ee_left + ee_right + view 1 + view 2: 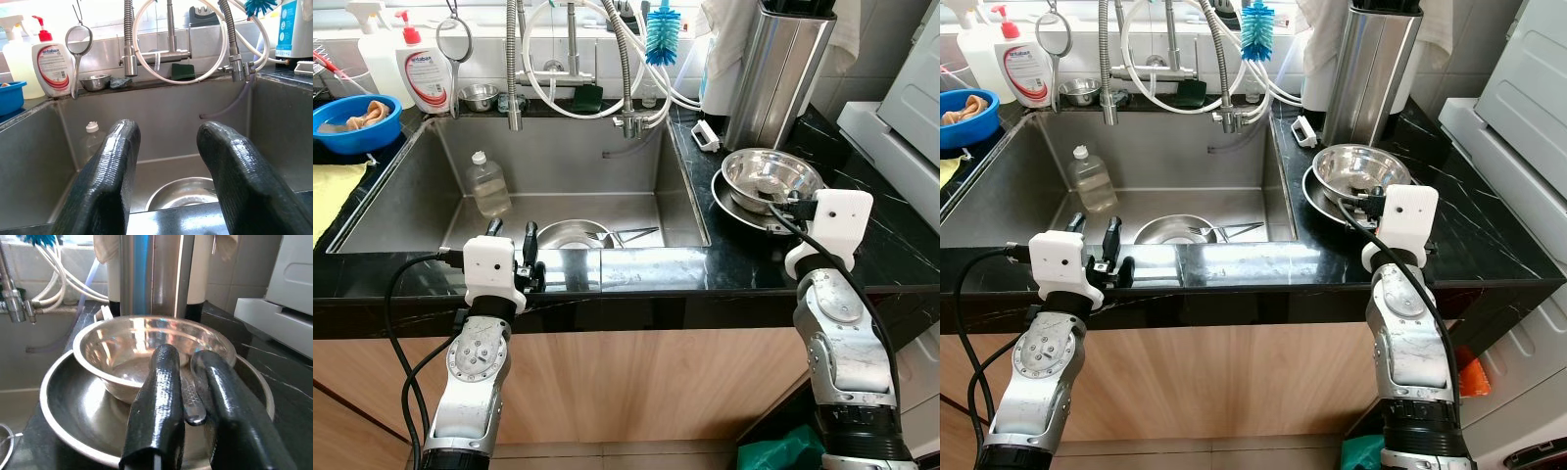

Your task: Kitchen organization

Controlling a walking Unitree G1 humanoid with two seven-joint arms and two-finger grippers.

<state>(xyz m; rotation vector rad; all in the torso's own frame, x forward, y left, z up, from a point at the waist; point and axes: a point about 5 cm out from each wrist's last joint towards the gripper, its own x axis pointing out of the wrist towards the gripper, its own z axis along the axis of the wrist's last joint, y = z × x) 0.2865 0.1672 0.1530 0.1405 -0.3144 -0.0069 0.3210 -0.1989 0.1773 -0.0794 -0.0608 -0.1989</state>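
Resting on countertop right of sink [431, 211]: steel bowl [771, 179] nested in steel plate [729, 199]. Light, rigid, slippery; best pinched at rim. Right gripper [188, 418] clamped on spoon handle [191, 404]; left gripper [168, 169] parted, empty.

A bowl [771, 180] sits on the counter [862, 211] right of the sink [440, 186].
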